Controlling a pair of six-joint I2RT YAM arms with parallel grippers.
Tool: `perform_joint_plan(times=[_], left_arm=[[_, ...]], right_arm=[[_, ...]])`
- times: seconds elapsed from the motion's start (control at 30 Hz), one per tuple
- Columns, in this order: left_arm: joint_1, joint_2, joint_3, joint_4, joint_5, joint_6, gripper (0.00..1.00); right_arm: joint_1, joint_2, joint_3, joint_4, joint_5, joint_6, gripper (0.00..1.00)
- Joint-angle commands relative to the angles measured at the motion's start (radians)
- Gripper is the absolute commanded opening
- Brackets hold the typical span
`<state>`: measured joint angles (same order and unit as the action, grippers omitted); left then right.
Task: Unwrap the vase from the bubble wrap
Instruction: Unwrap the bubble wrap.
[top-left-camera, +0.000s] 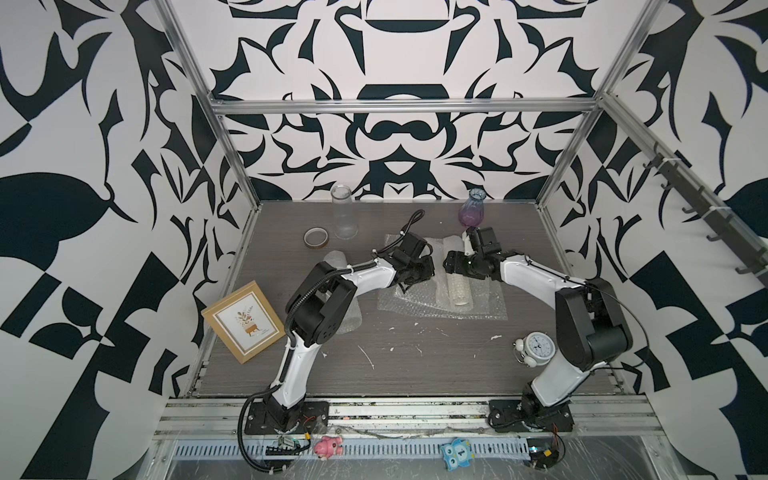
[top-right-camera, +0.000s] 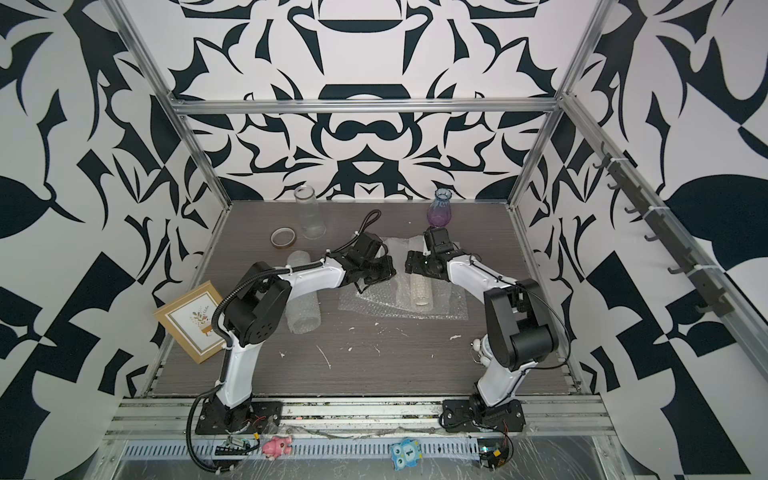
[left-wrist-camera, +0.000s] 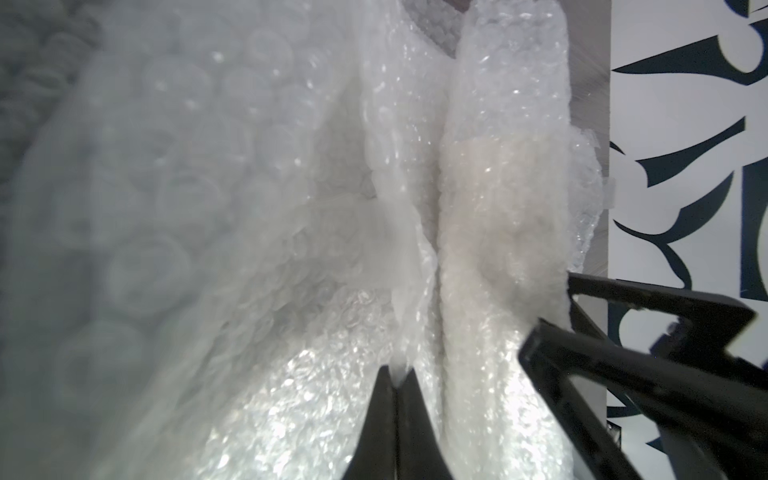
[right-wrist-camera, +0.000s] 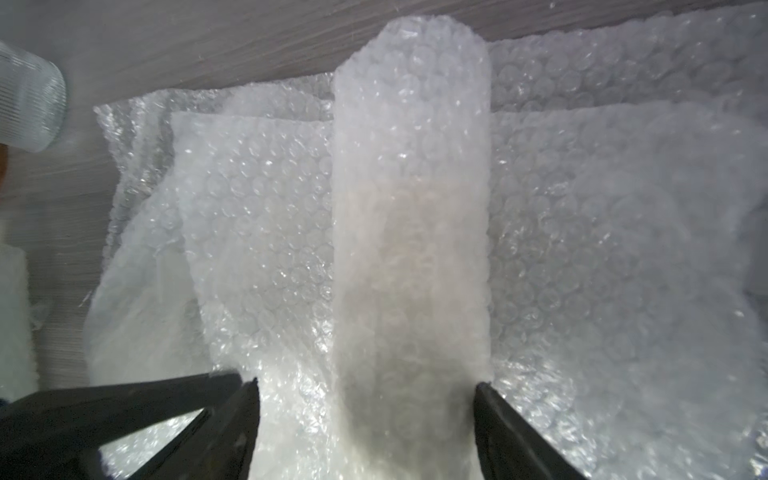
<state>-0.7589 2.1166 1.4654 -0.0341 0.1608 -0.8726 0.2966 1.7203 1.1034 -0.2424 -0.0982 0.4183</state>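
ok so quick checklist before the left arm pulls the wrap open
1. left gripper pinching the bubble wrap flap: ok, jaws shut on a fold.
2. right gripper holding down the wrapped roll: not ok, jaws open astride it, not clamped.
3. wrapped roll lying on the flat sheet on the table: ok.
4. what is inside the wrapped roll: cannot tell, only a beige tint shows through.
5. clearance between the right wrist and the purple vase behind it: cannot tell, they nearly overlap in both top views.
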Motion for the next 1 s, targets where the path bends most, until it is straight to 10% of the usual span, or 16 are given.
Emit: perform_joint_plan(times=[0.0,0.27,0.47,0.97], left_arm=[[0.004,0.015,-0.008,0.037,0.029,-0.005,0.00],[0.006,0.018,-0.003,0.045,0.049,0.010,0.00],[0.010,0.018,0.013,0.045,0.071,0.019,0.00],[0.044,-0.101,0.004,-0.001,0.162,0.067,0.00]], right_arm=[[0.013,0.032,0.067,-0.071,0.057,-0.046,0.82],[0.031,0.148,0.142,-0.115,0.103,-0.053,0.70],[0.033,0.116,0.141,-0.120,0.118,-0.052,0.35],[0.067,-0.043,0.203,-0.209,0.148,-0.037,0.30]])
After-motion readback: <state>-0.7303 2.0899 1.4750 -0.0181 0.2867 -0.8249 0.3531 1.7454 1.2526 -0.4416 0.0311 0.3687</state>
